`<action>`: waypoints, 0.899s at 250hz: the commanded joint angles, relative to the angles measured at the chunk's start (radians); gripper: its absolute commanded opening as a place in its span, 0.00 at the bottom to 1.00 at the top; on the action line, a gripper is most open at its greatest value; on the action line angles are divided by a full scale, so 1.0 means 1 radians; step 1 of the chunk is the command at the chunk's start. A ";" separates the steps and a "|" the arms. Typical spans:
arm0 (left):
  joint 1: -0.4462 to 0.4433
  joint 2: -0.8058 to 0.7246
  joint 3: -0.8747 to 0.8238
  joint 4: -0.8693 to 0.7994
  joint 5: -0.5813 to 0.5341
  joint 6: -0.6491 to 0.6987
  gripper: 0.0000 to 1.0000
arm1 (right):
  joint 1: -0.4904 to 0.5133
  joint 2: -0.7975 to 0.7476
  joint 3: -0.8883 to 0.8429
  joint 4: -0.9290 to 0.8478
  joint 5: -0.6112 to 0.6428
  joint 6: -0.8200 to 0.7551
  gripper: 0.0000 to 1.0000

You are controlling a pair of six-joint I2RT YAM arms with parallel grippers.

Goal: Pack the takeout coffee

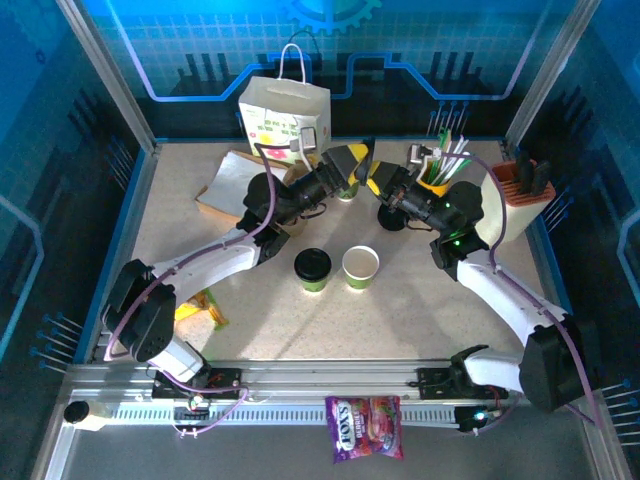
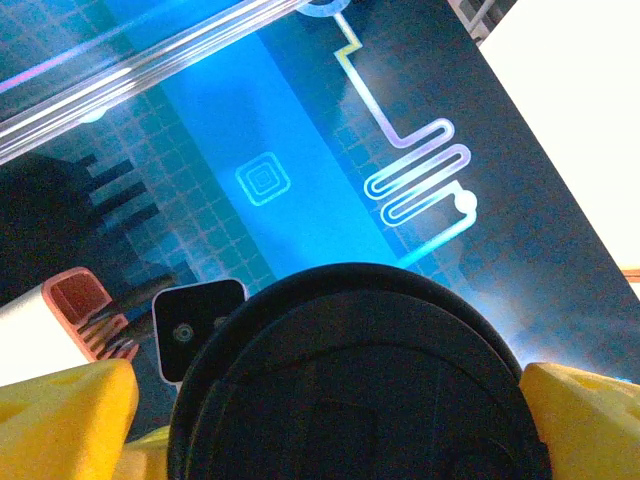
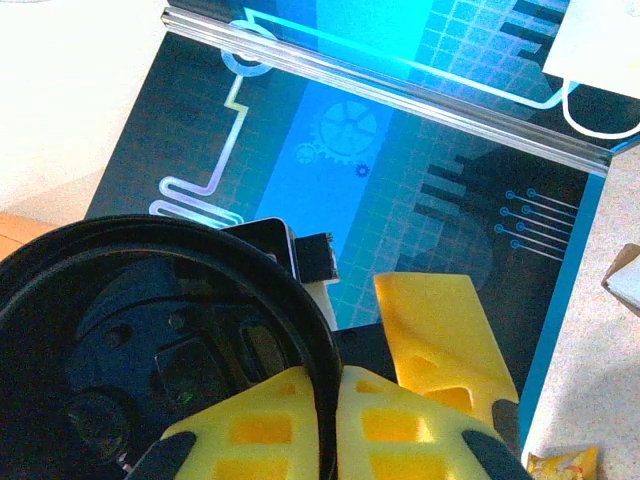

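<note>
The left gripper (image 2: 330, 430) stands wide, 1 yellow finger on each side of a loose black lid in mid-air; whether they touch it, I can't tell. The right gripper (image 3: 325, 420) pinches the same lid (image 3: 150, 340) by its rim. Mid-table stand 2 cups: a capped cup (image 1: 312, 268) and an uncapped cup (image 1: 361, 267).

The black lid (image 3: 150, 340) is plastic, smooth and glossy, with soft reflections on it. The yellow fingers (image 3: 270, 430) look like plastic too, but matt and a little grainy. The table (image 1: 420, 320) has a matt, speckled surface. The open cup (image 1: 361, 266) on it is paper, and the white bag (image 1: 285, 118) is also matt paper. The rail (image 1: 300, 375) is bare metal with a dull shine. The candy packet (image 1: 364, 427) is glossy foil.
</note>
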 commanded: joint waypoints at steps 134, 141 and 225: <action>0.036 -0.048 -0.055 0.071 -0.033 -0.002 1.00 | 0.010 0.044 0.027 0.054 0.002 0.011 0.09; 0.036 -0.049 -0.051 0.068 -0.030 -0.002 0.99 | 0.010 0.045 0.026 0.056 0.001 0.010 0.10; 0.036 -0.055 -0.049 0.032 -0.012 0.015 0.84 | 0.013 0.050 0.027 0.050 0.004 0.005 0.10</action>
